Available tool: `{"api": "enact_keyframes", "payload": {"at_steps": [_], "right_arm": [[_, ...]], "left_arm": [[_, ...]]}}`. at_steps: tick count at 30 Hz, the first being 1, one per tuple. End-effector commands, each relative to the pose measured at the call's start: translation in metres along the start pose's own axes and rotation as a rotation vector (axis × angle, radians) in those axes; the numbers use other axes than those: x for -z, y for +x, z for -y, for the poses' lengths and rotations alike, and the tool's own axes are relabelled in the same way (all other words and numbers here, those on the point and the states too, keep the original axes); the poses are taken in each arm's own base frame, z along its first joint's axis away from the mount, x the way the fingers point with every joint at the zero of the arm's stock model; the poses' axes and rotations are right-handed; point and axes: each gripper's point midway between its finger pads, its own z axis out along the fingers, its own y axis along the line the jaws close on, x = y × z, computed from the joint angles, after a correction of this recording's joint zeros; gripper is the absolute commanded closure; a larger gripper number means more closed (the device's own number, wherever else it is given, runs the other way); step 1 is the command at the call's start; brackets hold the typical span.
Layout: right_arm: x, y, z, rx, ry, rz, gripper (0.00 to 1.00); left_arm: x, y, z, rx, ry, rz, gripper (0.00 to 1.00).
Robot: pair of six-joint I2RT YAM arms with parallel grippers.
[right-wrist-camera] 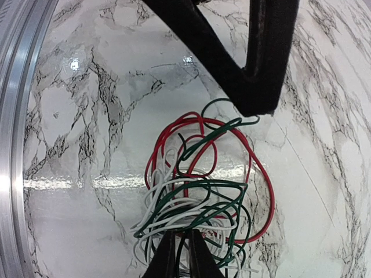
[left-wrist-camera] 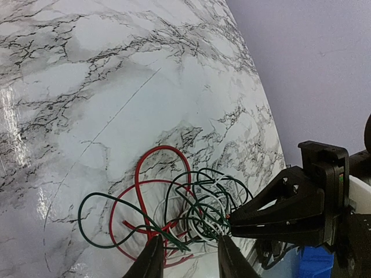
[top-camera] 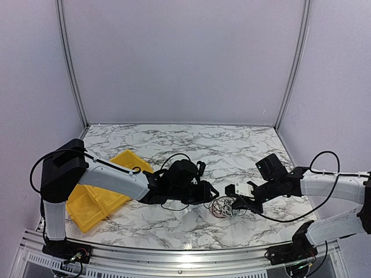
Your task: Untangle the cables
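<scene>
The cables (top-camera: 225,207) are a palm-sized tangle of thin red, dark green and white wires on the marble table. My left gripper (top-camera: 212,193) is at the tangle's left edge. In the left wrist view its fingers (left-wrist-camera: 152,259) stand apart, with red and green strands of the cables (left-wrist-camera: 191,202) running between them. My right gripper (top-camera: 236,203) comes in from the right. In the right wrist view the right gripper (right-wrist-camera: 183,255) is nearly closed, pinching a dark green strand of the cables (right-wrist-camera: 197,197). The right gripper (left-wrist-camera: 232,225) also shows in the left wrist view, tips in the tangle.
A yellow bin (top-camera: 93,200) sits on the table's left side, under the left arm. A metal rail (top-camera: 174,255) runs along the near edge, close to the tangle. The left gripper's black fingers (right-wrist-camera: 261,69) fill the top of the right wrist view.
</scene>
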Motion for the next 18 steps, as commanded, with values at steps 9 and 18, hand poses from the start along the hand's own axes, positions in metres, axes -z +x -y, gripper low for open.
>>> {"api": "enact_keyframes", "payload": {"at_steps": [9, 18], "right_arm": [[0.001, -0.008, 0.006, 0.014, 0.018, 0.004, 0.91], [0.0, -0.006, 0.006, 0.015, 0.019, 0.0, 0.91]], "left_arm": [[-0.006, -0.001, 0.004, 0.064, 0.008, 0.001, 0.7], [-0.016, 0.005, 0.008, 0.097, 0.033, -0.041, 0.69]]}}
